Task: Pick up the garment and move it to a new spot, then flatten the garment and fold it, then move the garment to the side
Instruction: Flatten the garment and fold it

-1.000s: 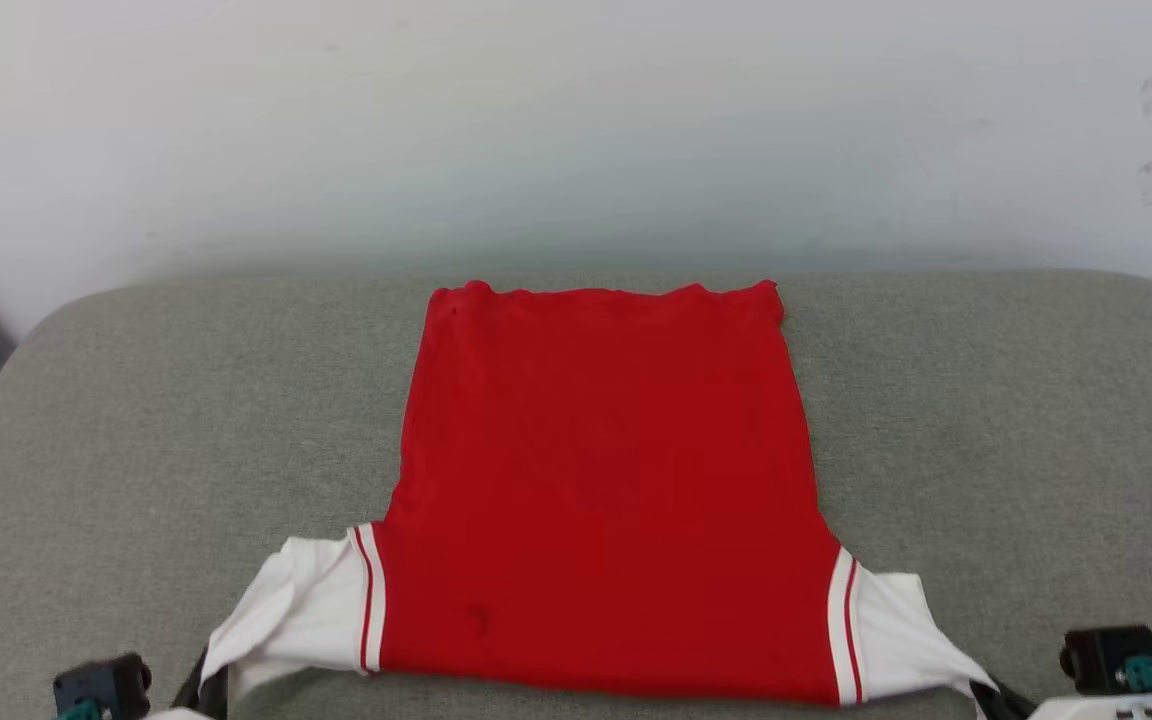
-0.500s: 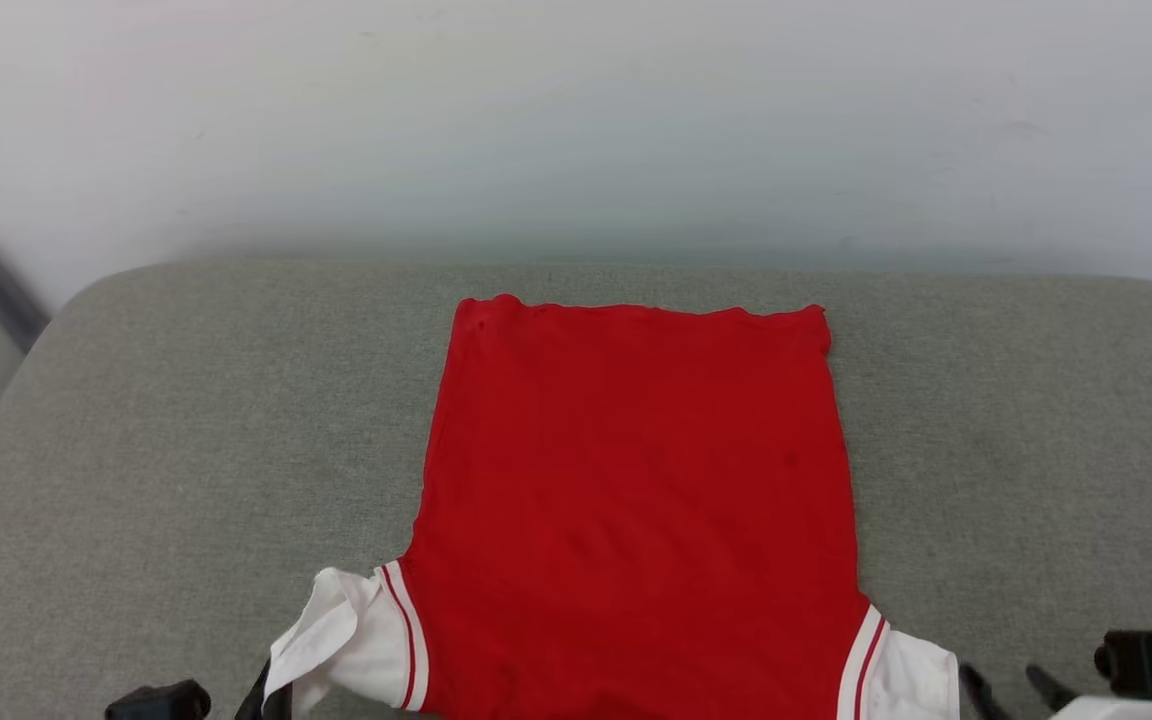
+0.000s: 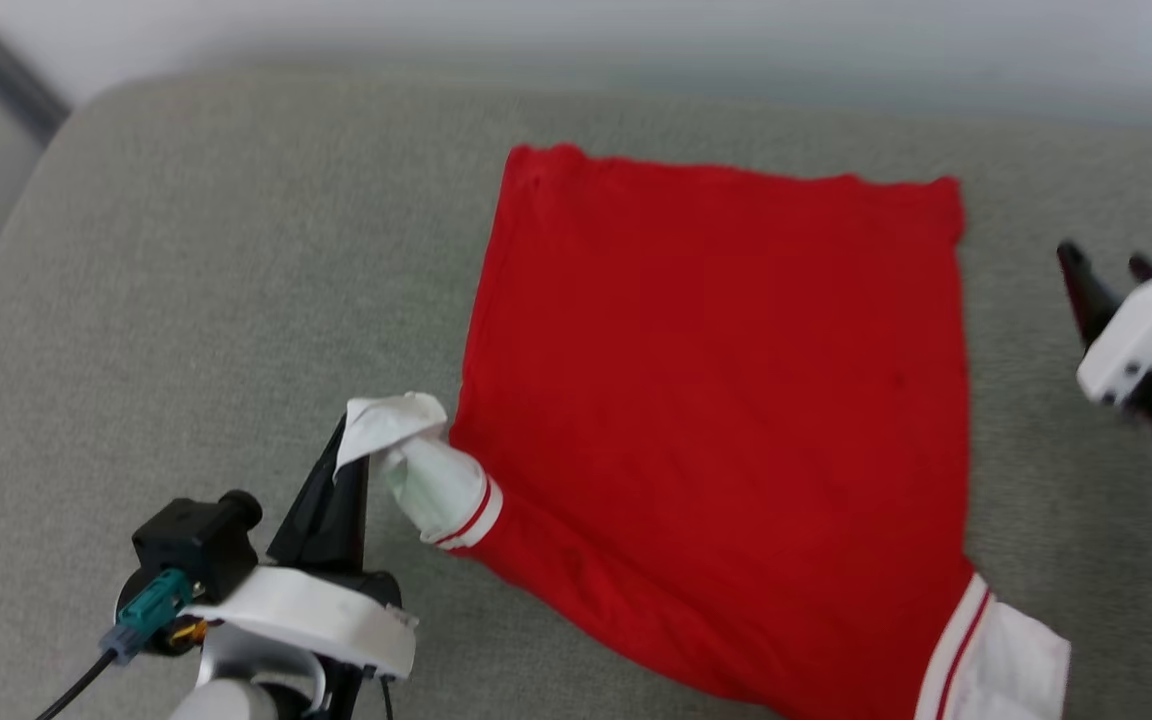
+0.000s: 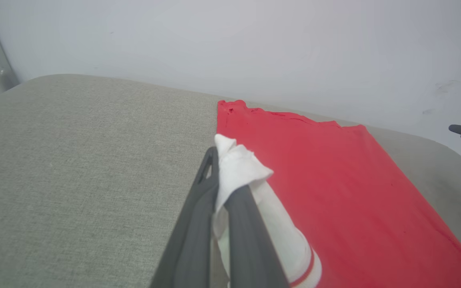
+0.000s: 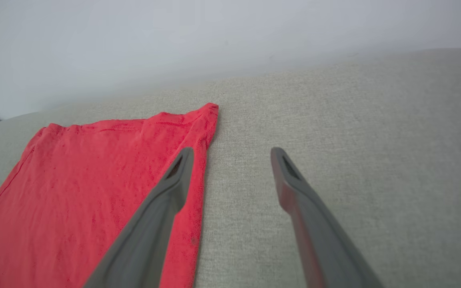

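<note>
White wrist shells (image 3: 306,610) carry long dark jaws (teal plug (image 3: 148,610), black cable (image 3: 76,688)).

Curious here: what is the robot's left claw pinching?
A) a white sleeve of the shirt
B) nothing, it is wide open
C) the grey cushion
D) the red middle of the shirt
A: the left claw is shut on the bunched white sleeve of the red garment, lifting it off the grey cushion.
</note>
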Motion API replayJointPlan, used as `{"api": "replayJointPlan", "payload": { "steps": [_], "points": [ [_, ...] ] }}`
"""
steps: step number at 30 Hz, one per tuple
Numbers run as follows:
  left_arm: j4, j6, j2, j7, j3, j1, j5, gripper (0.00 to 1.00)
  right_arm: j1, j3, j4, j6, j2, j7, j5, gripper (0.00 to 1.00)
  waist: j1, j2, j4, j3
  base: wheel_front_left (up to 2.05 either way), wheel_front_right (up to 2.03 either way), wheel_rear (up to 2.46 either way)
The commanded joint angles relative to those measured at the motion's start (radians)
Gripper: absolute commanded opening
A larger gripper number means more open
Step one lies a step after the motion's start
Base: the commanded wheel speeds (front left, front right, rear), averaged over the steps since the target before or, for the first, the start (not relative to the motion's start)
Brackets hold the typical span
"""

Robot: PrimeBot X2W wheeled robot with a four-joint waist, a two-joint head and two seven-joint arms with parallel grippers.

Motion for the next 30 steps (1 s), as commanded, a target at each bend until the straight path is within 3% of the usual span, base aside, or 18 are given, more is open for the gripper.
{"api": "replayJointPlan", "payload": {
  "steps": [1,6,12,20,21,22,30],
  "points": [
    [-0.003,-0.01,-0.009,-0.008,-0.004,-0.029,0.008,0.0,-0.067,-0.014,0.034,0.0,-0.018,0.036,-0.014,1.0,-0.0003,-0.0001,0.073,0.115,0.0,0.0,0.0],
    [0.015,-0.049,-0.031,-0.039,-0.018,-0.094,0.007,0.0,-0.292,-0.061,0.166,0.0,-0.046,0.223,-0.086,1.0,-0.0003,-0.0001,0.121,0.208,0.0,0.0,0.0],
    [0.051,-0.086,-0.057,-0.058,-0.036,-0.144,-0.004,0.0,-0.445,-0.102,0.23,0.0,-0.053,0.387,-0.19,1.0,-0.0003,-0.0001,0.167,0.289,0.0,0.0,0.0],
    [0.104,-0.113,-0.07,-0.081,-0.049,-0.175,-0.004,0.0,-0.433,-0.136,0.319,0.0,0.002,0.508,-0.284,1.0,-0.0003,-0.0001,0.17,0.327,0.0,0.0,0.0],
    [0.108,-0.117,-0.072,-0.081,-0.051,-0.176,-0.005,0.0,-0.422,-0.142,0.334,0.0,0.008,0.53,-0.294,0.47,-0.0003,-0.0001,0.168,0.325,0.0,0.0,0.0],
    [0.113,-0.12,-0.073,-0.081,-0.055,-0.176,-0.005,0.0,-0.411,-0.145,0.343,0.0,0.011,0.548,-0.304,0.01,-0.0003,-0.0001,0.167,0.319,0.0,0.0,0.0],
    [0.145,-0.113,-0.058,-0.065,-0.067,-0.159,0.002,0.0,-0.42,-0.118,0.292,0.0,-0.023,0.483,-0.327,0.0,-0.0003,-0.0001,0.151,0.245,0.0,0.0,0.0]
  ]
}}
